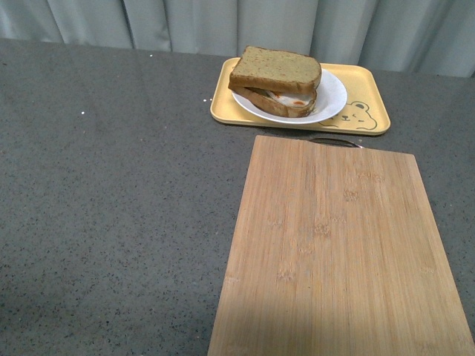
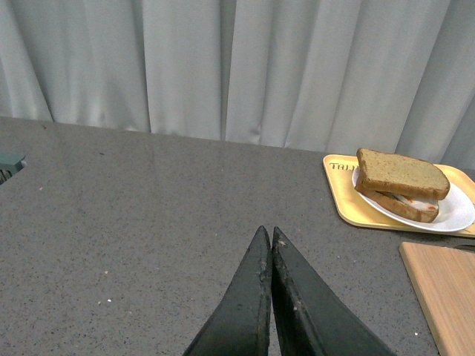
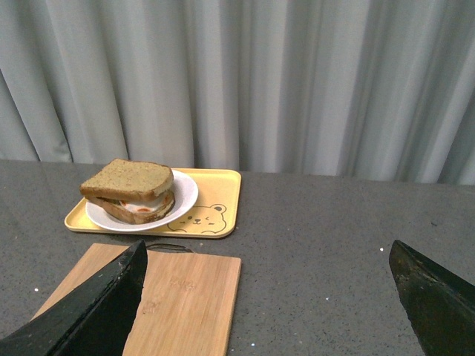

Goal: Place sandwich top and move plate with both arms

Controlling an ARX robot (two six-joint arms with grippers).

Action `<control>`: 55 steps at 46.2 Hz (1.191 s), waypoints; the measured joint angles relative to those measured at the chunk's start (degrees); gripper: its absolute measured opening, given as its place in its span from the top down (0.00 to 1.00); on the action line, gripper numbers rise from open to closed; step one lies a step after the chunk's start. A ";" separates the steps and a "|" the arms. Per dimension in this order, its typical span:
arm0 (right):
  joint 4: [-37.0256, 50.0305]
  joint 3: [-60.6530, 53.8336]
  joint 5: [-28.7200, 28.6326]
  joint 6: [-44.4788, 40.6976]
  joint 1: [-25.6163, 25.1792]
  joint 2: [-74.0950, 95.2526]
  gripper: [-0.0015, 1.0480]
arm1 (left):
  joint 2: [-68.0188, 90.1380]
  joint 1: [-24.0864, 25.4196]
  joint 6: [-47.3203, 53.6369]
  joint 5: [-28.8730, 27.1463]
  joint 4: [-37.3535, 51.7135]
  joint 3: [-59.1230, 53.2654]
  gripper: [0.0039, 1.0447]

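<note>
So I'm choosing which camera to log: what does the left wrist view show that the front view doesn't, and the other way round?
Only the left wrist view shows the left hand, fingers pressed shut and holding nothing. Only the front view shows most of the cutting board and the bear drawing. Both show the sandwich top resting on the egg slice, on the plate, on the yellow tray.

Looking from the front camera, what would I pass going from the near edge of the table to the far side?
Wooden cutting board → yellow tray carrying the plate with the sandwich top on the stack → grey curtain.
</note>
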 joint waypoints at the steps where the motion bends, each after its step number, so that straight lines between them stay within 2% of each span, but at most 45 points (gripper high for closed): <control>1: 0.00 0.00 0.00 0.00 0.00 0.00 0.09 | -0.76 0.00 0.00 0.00 -0.70 0.00 0.97; 26: 0.00 0.00 0.00 0.00 0.00 0.00 0.09 | -17.22 0.00 0.00 0.00 -16.39 -0.02 0.97; 45: 0.00 0.00 0.00 0.00 0.00 0.00 0.09 | -23.78 0.00 0.00 0.00 -22.93 -0.02 0.97; 49: 0.00 0.00 0.00 0.00 0.00 0.00 0.09 | -30.18 0.02 0.00 0.02 -31.43 0.00 0.97; 55: 0.00 0.00 -0.02 0.00 0.00 0.00 0.09 | -33.42 0.02 0.00 0.02 -32.92 0.00 0.97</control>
